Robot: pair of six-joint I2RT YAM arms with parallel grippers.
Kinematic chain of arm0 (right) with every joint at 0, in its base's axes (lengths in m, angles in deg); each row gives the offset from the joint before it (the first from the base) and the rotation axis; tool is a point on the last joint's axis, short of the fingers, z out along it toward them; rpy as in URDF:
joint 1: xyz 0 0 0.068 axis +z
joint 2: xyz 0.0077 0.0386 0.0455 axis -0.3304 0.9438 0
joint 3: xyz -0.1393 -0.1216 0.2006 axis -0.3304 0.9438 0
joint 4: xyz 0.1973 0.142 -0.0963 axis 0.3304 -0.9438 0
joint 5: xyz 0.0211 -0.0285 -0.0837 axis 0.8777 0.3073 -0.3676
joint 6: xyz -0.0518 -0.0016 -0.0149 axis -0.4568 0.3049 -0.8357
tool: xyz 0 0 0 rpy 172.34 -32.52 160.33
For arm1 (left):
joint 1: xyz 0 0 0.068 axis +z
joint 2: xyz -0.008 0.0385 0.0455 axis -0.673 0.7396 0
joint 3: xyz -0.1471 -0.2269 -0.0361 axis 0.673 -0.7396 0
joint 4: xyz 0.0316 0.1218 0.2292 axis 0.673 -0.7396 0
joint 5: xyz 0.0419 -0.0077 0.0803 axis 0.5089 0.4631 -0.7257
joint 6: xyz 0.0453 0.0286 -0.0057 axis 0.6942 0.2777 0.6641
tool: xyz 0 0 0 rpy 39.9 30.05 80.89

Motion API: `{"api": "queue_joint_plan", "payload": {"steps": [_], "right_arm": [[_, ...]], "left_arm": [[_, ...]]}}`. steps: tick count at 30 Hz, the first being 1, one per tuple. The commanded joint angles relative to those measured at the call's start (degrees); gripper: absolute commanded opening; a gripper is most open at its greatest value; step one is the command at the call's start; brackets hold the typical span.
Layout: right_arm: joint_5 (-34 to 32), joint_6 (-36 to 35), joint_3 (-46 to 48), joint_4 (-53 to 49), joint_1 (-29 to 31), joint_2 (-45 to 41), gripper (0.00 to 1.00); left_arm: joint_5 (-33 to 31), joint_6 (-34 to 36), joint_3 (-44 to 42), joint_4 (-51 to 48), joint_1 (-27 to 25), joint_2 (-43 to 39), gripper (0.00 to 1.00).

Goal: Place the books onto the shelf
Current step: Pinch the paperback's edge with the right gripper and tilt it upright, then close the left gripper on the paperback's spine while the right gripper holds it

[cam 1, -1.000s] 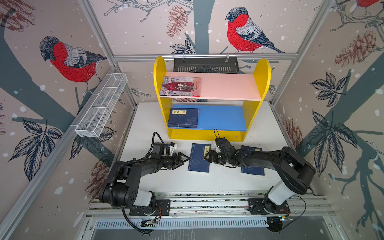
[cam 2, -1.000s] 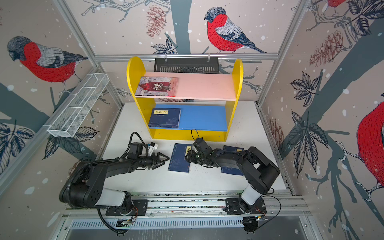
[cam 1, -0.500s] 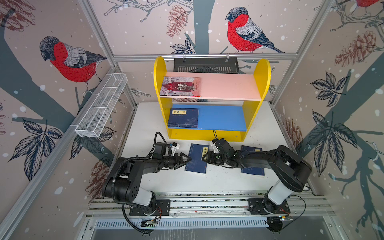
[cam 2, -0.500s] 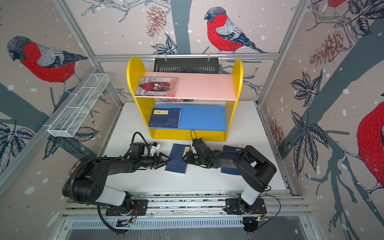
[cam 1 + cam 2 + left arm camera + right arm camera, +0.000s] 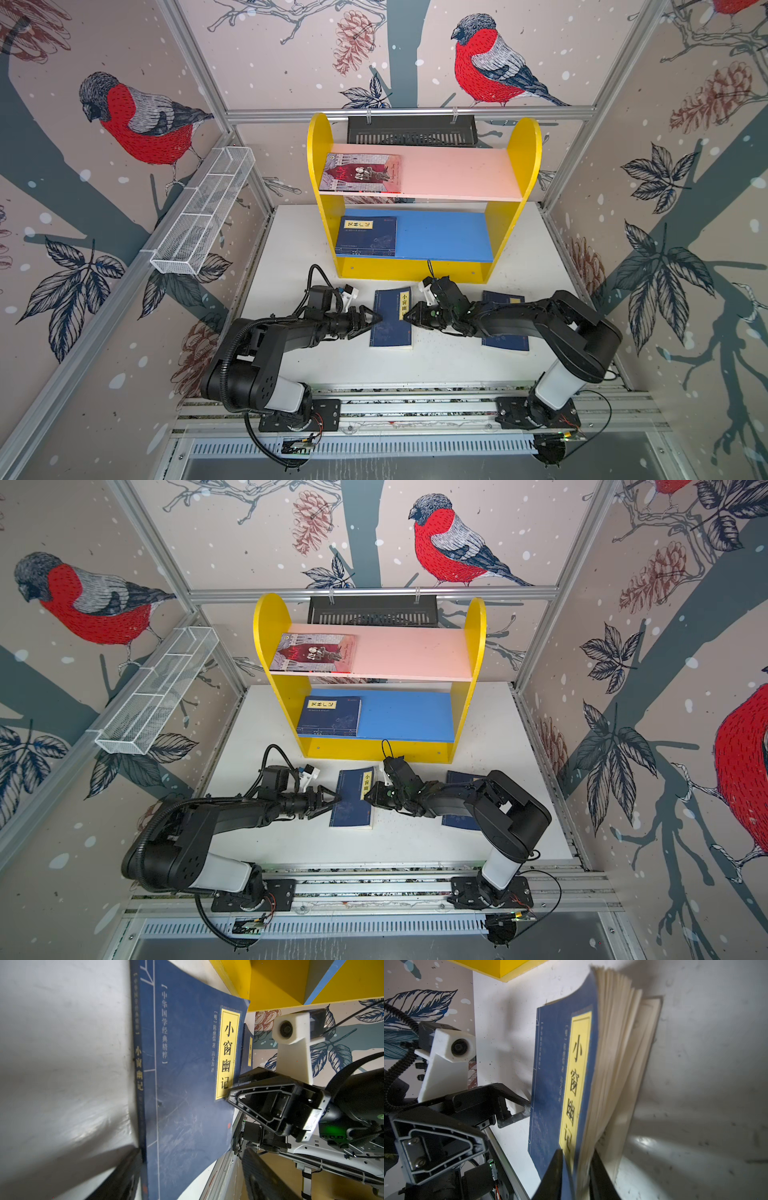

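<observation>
A navy book [image 5: 390, 318] [image 5: 352, 799] with a yellow label lies on the white table before the shelf [image 5: 525, 166]. My right gripper [image 5: 407, 316] [image 5: 577, 1178] is shut on the book's [image 5: 556, 1084] open edge, pinching the cover and a sheaf of pages lifted off the lowest leaves. My left gripper [image 5: 374, 321] [image 5: 187, 1184] stands open at the spine side, one finger beside the spine of the book [image 5: 187, 1084]. A second navy book [image 5: 505, 343] lies under the right arm. A third [image 5: 366, 236] rests on the blue board, a grey-and-red one [image 5: 360, 173] on the pink board.
A black slotted tray [image 5: 411, 131] hangs on the back wall behind the shelf. A white wire basket [image 5: 203, 216] is fixed to the left wall. An aluminium rail [image 5: 415, 409] carrying both arm bases runs along the front edge of the table [image 5: 457, 370].
My right gripper has closed on the middle book's right edge, and the book has slid a little to the left toward the left gripper. The left gripper stays open.
</observation>
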Motion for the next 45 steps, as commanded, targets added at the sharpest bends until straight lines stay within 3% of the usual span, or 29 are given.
{"api": "queue_joint_plan", "payload": {"steps": [1, 5, 13, 21, 30, 38, 45], "right_arm": [[1.5, 0.3, 0.2, 3.8, 0.1, 0.2, 0.17], [1.7, -0.4, 0.4, 3.8, -0.4, -0.5, 0.04], [4.7, -0.9, 2.9, 5.4, -2.5, -5.3, 0.01], [8.9, -2.4, 5.4, 3.7, -5.3, -14.2, 0.01], [13.7, -3.0, 5.4, 3.5, -6.3, -18.8, 0.0], [17.1, -1.9, 5.5, 7.2, -5.8, -22.4, 0.0], [18.4, -1.4, 4.6, 9.9, -3.8, -22.1, 0.0]], "left_arm": [[-1.0, -0.1, -0.2, 0.5, -0.1, -0.7, 0.78], [-1.4, 0.2, -0.1, -0.3, -0.1, -2.9, 0.78], [-3.0, 1.4, 1.5, -4.3, 0.9, -12.0, 0.8], [-2.6, 0.6, 1.4, -5.2, 6.4, -15.6, 0.82], [3.9, -5.8, -1.1, 4.0, 6.5, -14.8, 0.82], [10.7, -13.6, -1.7, 13.4, 3.5, -13.6, 0.9], [12.0, -15.6, -1.6, 15.2, 1.0, -15.0, 0.86]]}}
